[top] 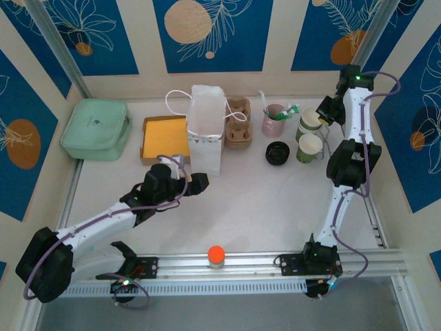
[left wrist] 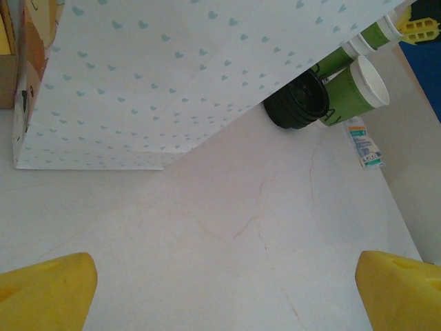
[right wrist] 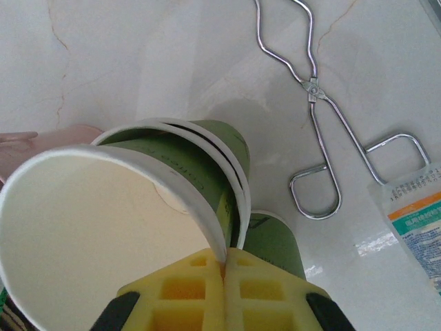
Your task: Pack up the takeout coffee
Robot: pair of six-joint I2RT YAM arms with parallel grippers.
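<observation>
My left fingers (left wrist: 48,293) stand spread wide, holding nothing, the white bag (left wrist: 138,69) just ahead, the takeout coffee (left wrist: 298,103) farther ahead to their right. My right fingers (right wrist: 186,293) pinch the rim of a lidless green cup (right wrist: 89,221).

Overhead; close wrist views seemingly share cups (left wrist: 359,93).

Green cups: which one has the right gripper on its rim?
The top cup of the nested stack; right gripper pinches its rim. The single cup stands free.
</observation>
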